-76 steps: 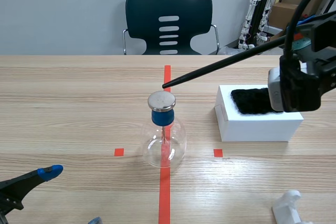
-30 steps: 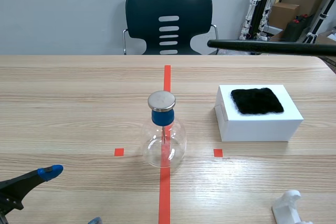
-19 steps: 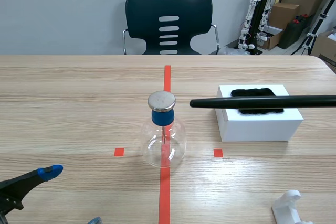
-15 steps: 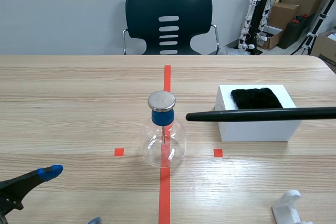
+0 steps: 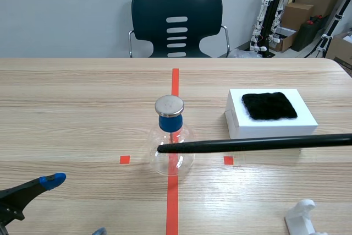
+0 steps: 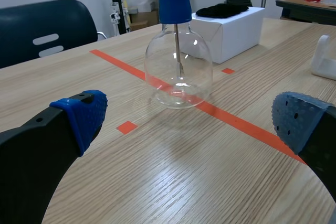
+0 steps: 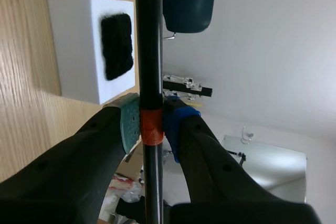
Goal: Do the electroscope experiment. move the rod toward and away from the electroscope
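While the right gripper (image 7: 152,123) clamps the black rod (image 5: 253,145), its tip overlaps the electroscope (image 5: 169,123) at frame centre; the left gripper (image 6: 190,119) gapes empty

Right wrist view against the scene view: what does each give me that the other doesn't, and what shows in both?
Only the right wrist view shows the right hand, shut on the rod at its orange-red band. Of the two, only the scene view shows the electroscope, with the rod's tip crossing in front of its glass bulb, below the blue cap; whether they touch cannot be told. Both show the rod, the white box with the black cloth on top, and the chair.
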